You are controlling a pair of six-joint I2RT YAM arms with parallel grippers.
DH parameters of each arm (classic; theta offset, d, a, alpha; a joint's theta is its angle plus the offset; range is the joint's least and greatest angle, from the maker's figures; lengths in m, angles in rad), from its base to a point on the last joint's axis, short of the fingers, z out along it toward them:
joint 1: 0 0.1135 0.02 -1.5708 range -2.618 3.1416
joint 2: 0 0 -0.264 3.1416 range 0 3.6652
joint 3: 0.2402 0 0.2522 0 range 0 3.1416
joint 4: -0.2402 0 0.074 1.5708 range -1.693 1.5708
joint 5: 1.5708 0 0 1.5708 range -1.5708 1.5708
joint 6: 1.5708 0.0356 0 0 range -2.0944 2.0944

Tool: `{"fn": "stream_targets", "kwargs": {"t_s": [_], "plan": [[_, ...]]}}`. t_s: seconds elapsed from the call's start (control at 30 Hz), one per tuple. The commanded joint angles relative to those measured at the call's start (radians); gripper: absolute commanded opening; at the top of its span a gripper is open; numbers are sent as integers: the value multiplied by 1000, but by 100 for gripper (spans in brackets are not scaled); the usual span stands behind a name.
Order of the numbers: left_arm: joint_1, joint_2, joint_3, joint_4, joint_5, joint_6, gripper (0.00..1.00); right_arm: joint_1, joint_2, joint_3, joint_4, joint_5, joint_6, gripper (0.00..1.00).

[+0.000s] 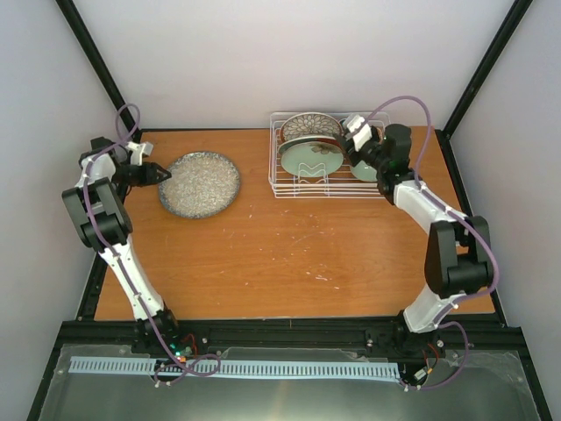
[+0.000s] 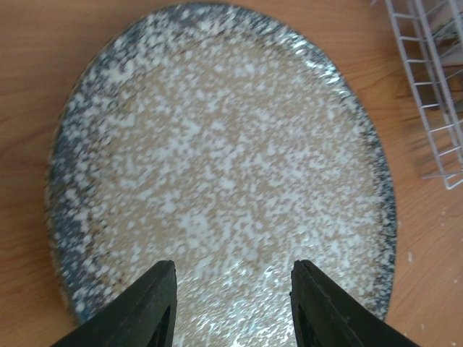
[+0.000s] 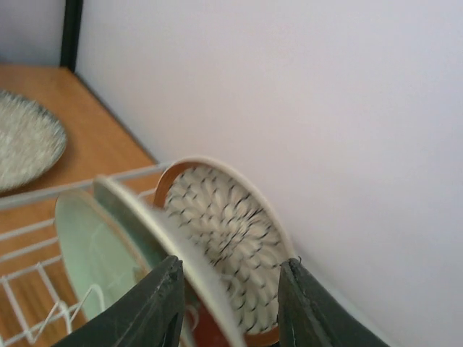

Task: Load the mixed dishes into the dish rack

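Note:
The large speckled grey-beige plate lies flat on the table at the left. My left gripper is open at its left rim, and in the left wrist view its tips hover over the plate. The white wire dish rack stands at the back. The red-rimmed petal plate and the pale teal plate stand upright in it. My right gripper is open at the rack's right end, its jaws straddling the teal plate's rim, with the petal plate behind. A pale green shape, perhaps the cup, is partly hidden by the right arm. The mug is out of view.
The back wall runs close behind the rack. The rack's left corner lies right of the speckled plate. Black frame posts stand at both back corners. The speckled plate also shows far left in the right wrist view.

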State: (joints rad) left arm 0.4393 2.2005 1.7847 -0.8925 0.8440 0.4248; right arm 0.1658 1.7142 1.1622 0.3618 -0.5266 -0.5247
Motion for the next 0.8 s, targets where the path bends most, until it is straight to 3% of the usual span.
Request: {"fn": "stream_targets", "kwargs": {"t_s": [0.0, 0.4, 0.77], "plan": [[26, 30, 45, -47, -96, -18, 44, -9, -106, -28, 86, 70, 114, 38], [49, 43, 35, -24, -84, -26, 44, -12, -188, -66, 48, 44, 231, 41], [49, 47, 25, -14, -128, -38, 44, -12, -219, -68, -26, 71, 236, 42]]}}
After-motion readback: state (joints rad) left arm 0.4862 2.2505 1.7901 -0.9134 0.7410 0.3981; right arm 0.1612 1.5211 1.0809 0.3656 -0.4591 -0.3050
